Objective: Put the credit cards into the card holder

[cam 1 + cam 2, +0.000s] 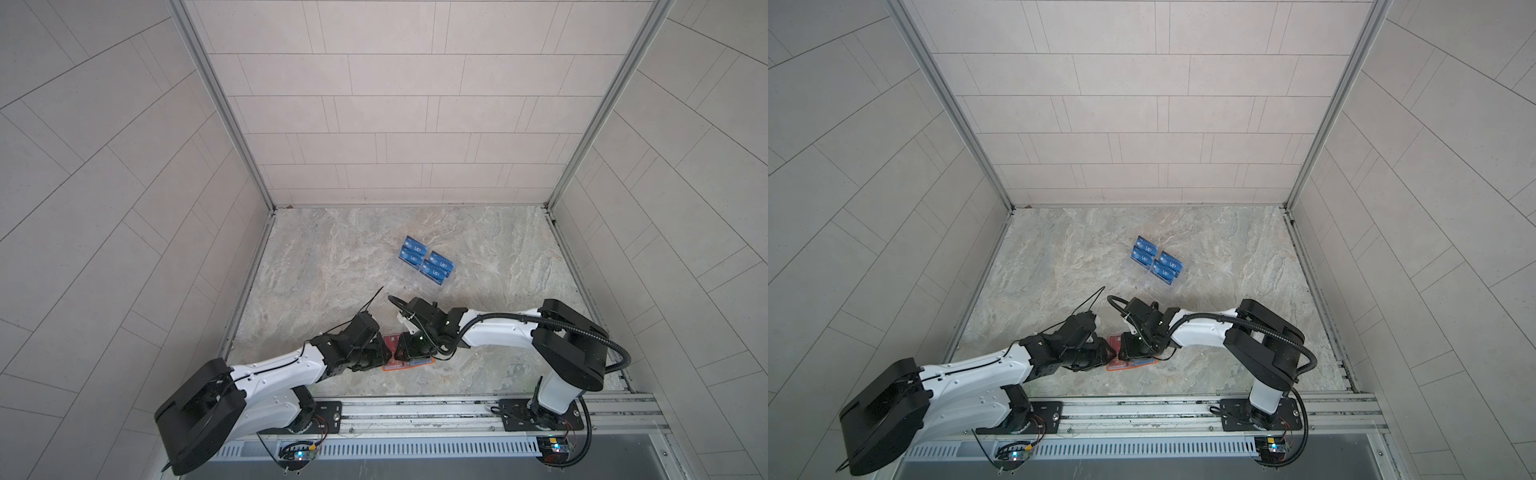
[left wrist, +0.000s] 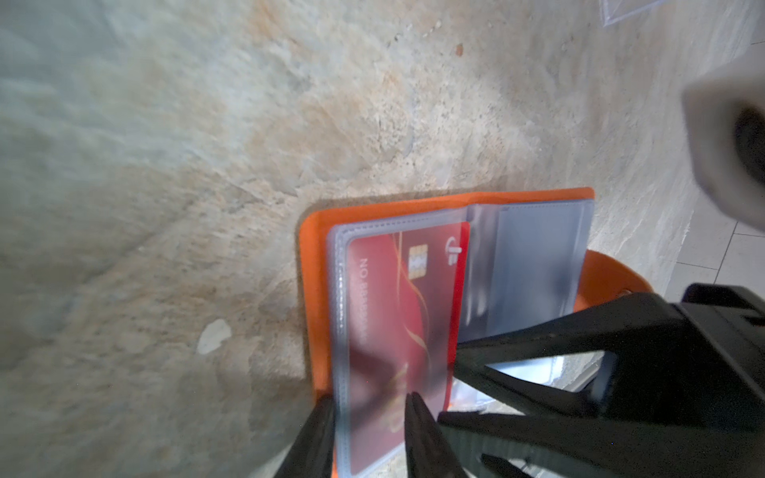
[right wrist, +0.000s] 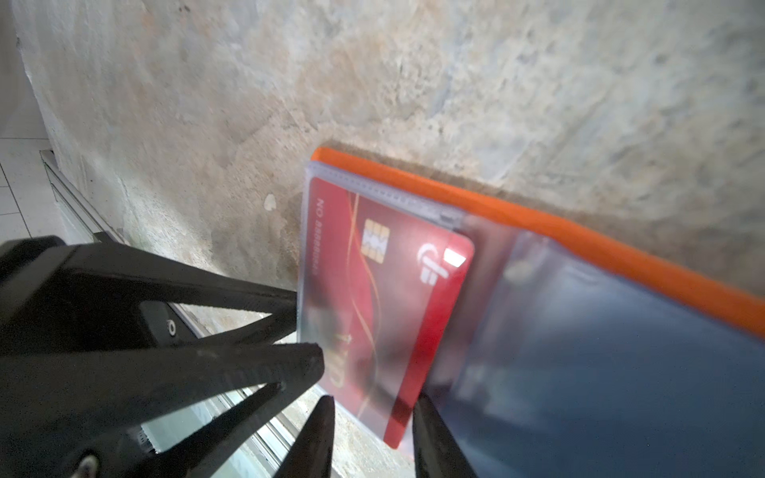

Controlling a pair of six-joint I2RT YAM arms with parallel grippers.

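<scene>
Right wrist view shows one red card (image 3: 389, 298) mostly sleeved in the card holder (image 3: 538, 223), left gripper (image 3: 304, 329) and right gripper (image 3: 372, 403) straddling it, grip unclear, blue cards (image 1: 413, 253) not yet loaded.

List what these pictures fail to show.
Both top views: card holder mostly hidden under the arms.
Left wrist view: left tool cut off by the frame edge; grip on the sleeve unclear.
Right wrist view: right tool likewise around the red card; blurred.
</scene>
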